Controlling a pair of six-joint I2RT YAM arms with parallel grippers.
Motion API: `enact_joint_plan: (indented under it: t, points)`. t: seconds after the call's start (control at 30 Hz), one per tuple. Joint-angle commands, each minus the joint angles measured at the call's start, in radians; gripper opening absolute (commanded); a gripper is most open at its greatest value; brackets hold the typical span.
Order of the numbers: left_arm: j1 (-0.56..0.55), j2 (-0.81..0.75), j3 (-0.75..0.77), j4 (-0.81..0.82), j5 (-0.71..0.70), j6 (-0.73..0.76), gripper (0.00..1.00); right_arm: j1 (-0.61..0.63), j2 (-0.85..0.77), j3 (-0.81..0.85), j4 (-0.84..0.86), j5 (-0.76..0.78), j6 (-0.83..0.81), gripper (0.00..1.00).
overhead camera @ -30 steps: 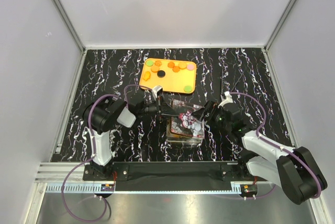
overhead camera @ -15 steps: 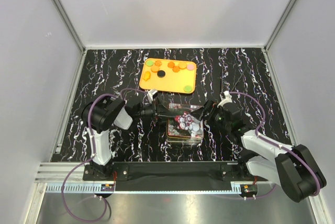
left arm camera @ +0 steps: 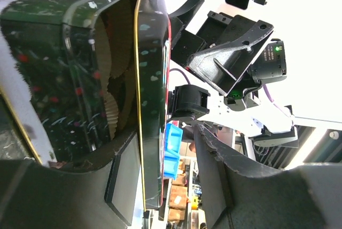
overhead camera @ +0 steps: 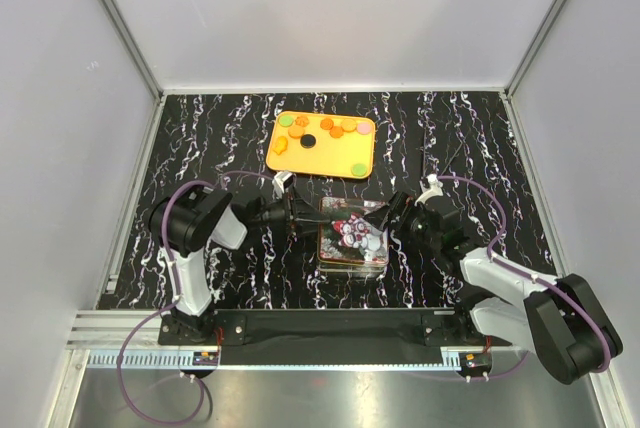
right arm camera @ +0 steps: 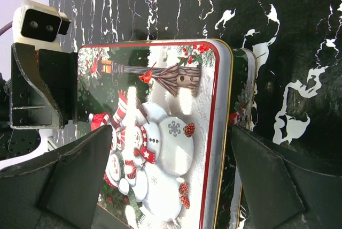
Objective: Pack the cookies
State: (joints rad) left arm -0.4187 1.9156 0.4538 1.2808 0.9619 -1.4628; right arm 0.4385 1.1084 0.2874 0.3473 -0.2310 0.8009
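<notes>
Cookies point(overhead camera: 338, 126) sit on the orange tray point(overhead camera: 325, 155) at the back, not yet packed. Up front, the snowman lid point(overhead camera: 352, 231) lies askew over its tin base point(overhead camera: 345, 264). The left gripper point(overhead camera: 297, 213) is spread around the rim. The right gripper point(overhead camera: 385, 218) straddles the lid, open and not gripping it. This looks like opening: the next move calls for lifting the lid clear while the base stays steady.

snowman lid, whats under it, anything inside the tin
Under the snowman lid is the tin base. Through the gap in the left wrist view, fluted paper cups show inside. What the cups hold is covered by the lid.
</notes>
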Motion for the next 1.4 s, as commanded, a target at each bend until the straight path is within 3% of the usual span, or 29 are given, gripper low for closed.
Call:
enact_joint_plan:
  t: [0.0, 1.37]
  points:
    - [0.012, -0.032, -0.013, 0.384, 0.000, 0.032, 0.47, 0.006, 0.004, 0.002, 0.042, -0.014, -0.009, 0.99]
    - [0.098, -0.030, -0.141, 0.384, -0.028, 0.125, 0.51, 0.009, 0.019, 0.039, -0.034, -0.002, -0.057, 0.99]
